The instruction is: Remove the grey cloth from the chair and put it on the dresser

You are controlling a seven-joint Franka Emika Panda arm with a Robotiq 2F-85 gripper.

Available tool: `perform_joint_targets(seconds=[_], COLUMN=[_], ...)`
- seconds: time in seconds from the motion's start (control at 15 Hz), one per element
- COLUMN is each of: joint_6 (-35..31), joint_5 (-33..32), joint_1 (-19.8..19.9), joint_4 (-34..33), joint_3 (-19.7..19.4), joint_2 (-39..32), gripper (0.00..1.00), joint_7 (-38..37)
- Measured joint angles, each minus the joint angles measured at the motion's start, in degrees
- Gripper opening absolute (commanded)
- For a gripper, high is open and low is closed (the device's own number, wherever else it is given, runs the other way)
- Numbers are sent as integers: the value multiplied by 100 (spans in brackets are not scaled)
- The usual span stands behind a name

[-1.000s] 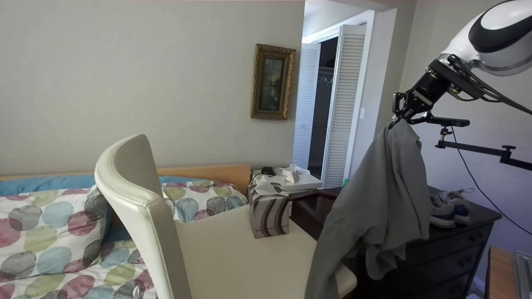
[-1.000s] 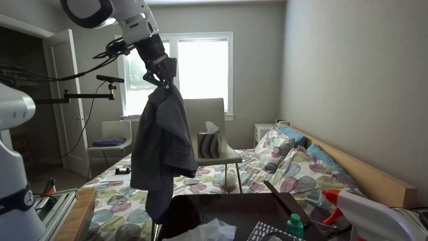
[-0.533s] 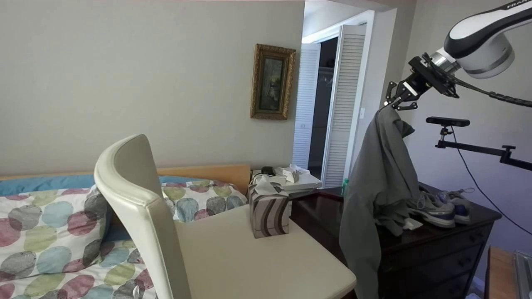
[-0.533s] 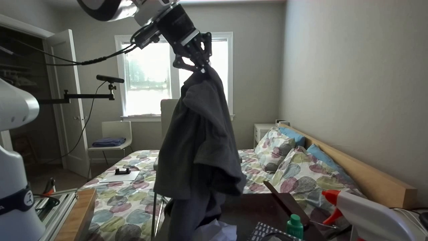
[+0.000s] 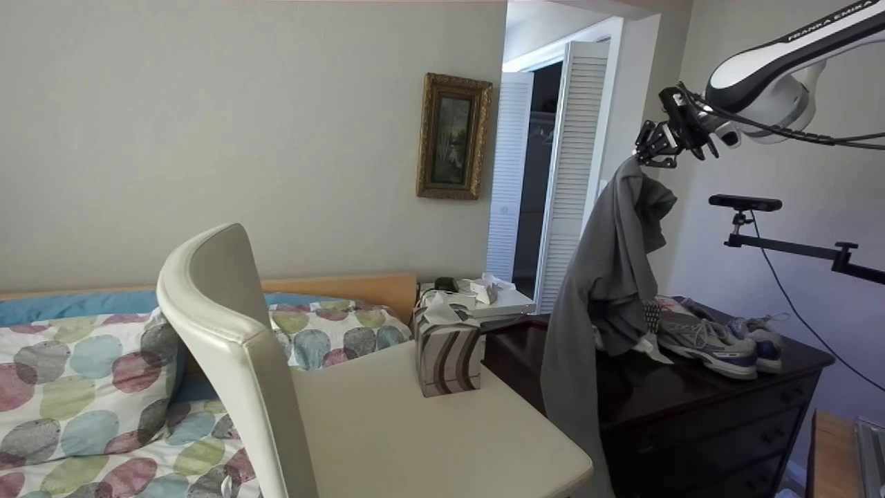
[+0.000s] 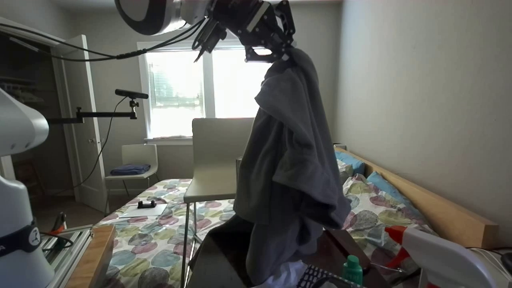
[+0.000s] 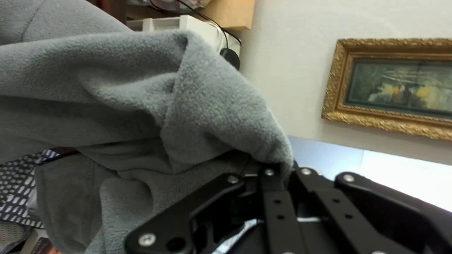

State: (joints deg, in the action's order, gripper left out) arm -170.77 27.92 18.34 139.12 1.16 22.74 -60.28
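Grey cloth (image 5: 601, 297) hangs from tool (image 5: 637, 156) near dresser edge (image 5: 691, 402).

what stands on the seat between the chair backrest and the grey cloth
A striped tissue box stands on the seat between backrest and grey cloth, as an exterior view shows.

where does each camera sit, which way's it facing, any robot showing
In an exterior view: from beside the cream curved chair, facing the beige wall; white arm, black gripper.
In an exterior view: across the dark wooden dresser from the chair, facing the bright window; arm, gripper, white base.
Wrist view: on the wrist, looking past the grey fleecy cloth to the gold-framed picture; gripper only.
Both exterior views share chair and cloth.
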Motion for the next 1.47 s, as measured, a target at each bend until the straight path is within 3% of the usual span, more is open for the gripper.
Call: perform_joint_targets(seconds=[0.13,0.27,0.47,0.6,0.73,1.13,1.47], joint_6=[-437,-421,58,486,972,2387,2882], joint_5=[-262,-788,-1474,-1693,-2058,-2906,-3253], joint_1=[411,1029,1789,1908,1637,372,-138], joint_4=[21,121,446,648,792,895,838], joint_3=[381,945,1730,2023,1982,1320,683], joint_2=[-110,-186,-213,-217,-228,-421,-944], gripper=[1,1,1,1,1,1,1], joint_7=[-269,-442,-599,-596,-613,-516,7])
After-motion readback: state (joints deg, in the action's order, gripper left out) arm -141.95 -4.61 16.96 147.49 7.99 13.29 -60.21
